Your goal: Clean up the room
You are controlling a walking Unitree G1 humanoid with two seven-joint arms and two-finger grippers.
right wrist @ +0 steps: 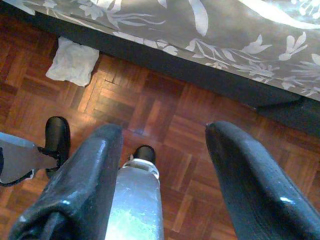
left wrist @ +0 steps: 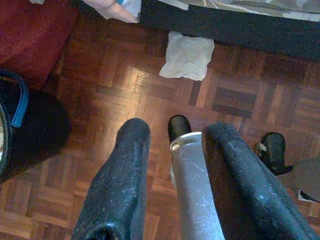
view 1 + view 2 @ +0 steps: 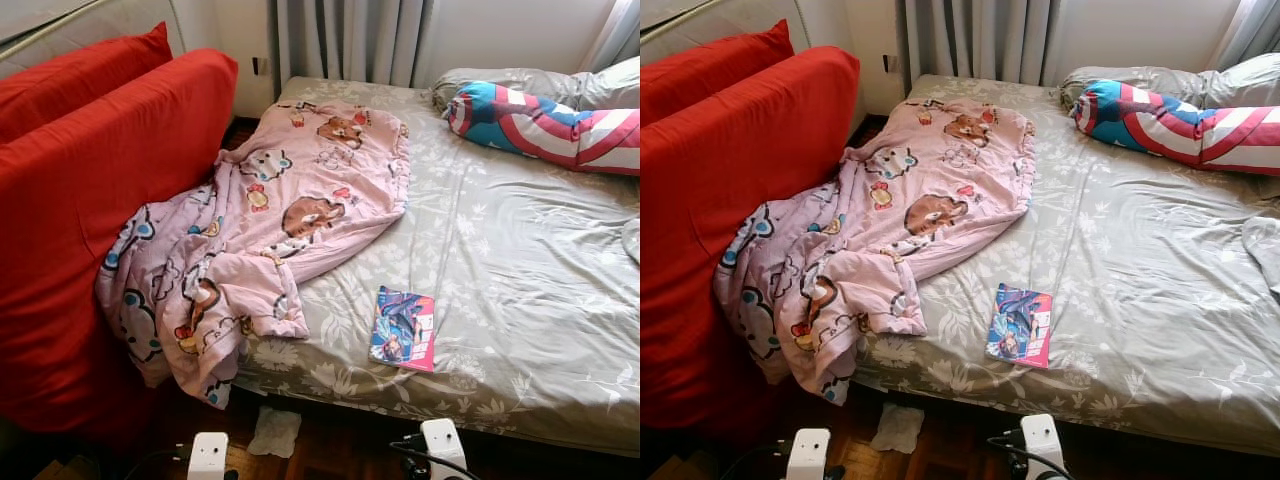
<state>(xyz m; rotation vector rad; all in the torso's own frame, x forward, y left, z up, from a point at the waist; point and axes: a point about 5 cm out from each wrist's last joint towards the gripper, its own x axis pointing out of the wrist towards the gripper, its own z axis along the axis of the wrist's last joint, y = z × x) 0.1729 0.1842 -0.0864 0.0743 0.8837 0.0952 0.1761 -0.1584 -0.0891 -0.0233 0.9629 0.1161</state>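
Here we see both hands, left [image 2: 170,175] and right [image 1: 165,170], hanging spread wide and empty above parquet floor [image 1: 165,110], near a crumpled white tissue [image 3: 274,431] beside the grey floral bed [image 3: 520,270].

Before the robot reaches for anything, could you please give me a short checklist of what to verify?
1. Left gripper open and holding nothing: ok.
2. Right gripper open and holding nothing: ok.
3. Crumpled white tissue lies on the parquet floor by the bed: not ok, needs picking up.
4. Pink cartoon blanket hangs off the bed edge: not ok.
5. Book lies flat near the edge: ok.
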